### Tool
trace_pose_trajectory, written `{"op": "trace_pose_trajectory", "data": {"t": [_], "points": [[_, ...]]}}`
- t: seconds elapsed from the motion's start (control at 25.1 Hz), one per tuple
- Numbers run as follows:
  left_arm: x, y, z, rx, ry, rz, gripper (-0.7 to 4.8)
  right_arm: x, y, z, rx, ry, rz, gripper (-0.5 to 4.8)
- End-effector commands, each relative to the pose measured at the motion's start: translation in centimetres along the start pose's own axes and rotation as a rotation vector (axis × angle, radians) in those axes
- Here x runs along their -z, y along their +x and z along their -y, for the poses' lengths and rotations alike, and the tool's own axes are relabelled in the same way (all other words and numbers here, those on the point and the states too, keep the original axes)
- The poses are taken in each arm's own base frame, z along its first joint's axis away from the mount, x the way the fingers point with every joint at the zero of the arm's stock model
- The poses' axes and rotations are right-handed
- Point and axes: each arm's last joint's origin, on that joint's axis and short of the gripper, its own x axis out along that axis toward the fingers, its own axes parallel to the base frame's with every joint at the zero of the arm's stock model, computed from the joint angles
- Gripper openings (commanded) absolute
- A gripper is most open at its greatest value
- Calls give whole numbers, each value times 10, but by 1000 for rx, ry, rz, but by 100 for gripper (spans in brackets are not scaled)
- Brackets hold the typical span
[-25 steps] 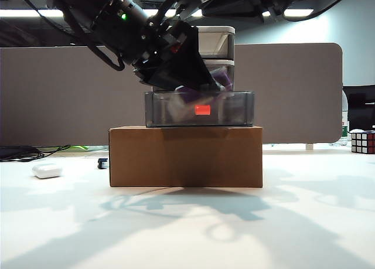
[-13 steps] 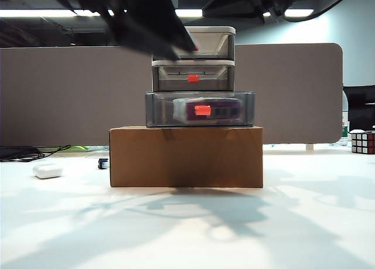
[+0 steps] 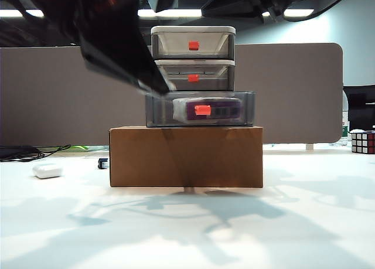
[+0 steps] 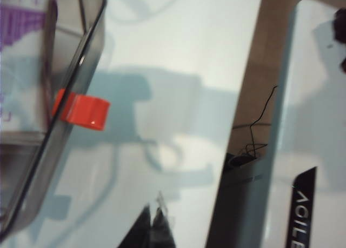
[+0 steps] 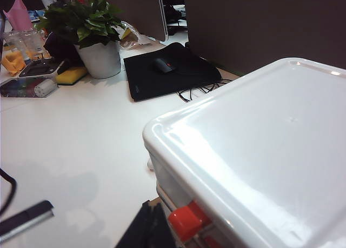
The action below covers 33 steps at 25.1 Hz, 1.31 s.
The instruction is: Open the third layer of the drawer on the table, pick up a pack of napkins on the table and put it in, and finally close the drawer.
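From outside we see the left gripper (image 3: 158,86), fingers pressed together, covering the left corner of the open third layer (image 3: 158,112); the pack of napkins (image 3: 214,109) lies inside, atop a cardboard box (image 3: 186,156). The left wrist shows its red handle (image 4: 81,109). The right wrist shows the right gripper (image 5: 151,229), seemingly closed, beside the drawer (image 5: 259,151).

A brown cardboard box (image 3: 186,157) sits below the closed jaws of the left gripper (image 3: 161,88). A small white rounded case (image 3: 47,171) lies lower still and well out to their left, and a Rubik's cube (image 3: 362,142) sits far to their right. Well beyond the jaws of the right gripper (image 5: 148,226) stand a potted plant (image 5: 92,26) and a black mat (image 5: 173,69) with a mouse (image 5: 164,65) on it.
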Motion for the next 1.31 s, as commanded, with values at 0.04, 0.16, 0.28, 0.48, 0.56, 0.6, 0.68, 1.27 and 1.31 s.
{"op": "trace_pose_trajectory", "data": {"t": [0.04,0.16,0.28,0.48,0.56,0.6,0.68,1.27,1.31], "points": [[-3,9,-8,-14,16,25,-6,-5,-1,-1,-1,-12,23,-6],[-6,15,-13,-29,30,42,-6,-5,-1,-1,-1,-12,23,-6],[-8,17,-16,-71,45,57,-6,-5,-1,-1,-1,-12,23,-6],[-12,17,-22,-211,65,60,-6,-5,-1,-1,1,-16,24,-6],[-13,16,-23,-247,68,59,-6,-5,-1,-1,1,-17,23,-6],[-13,17,-23,-258,70,61,-6,-5,-1,-1,1,-20,23,-6],[-15,17,-25,-280,75,69,-6,-5,-1,-1,1,-29,24,-6],[-24,43,-49,-446,105,151,-6,-5,-1,0,25,-68,23,-6],[-25,42,-50,-461,108,158,-6,-5,-1,0,25,-69,23,-6]]}}
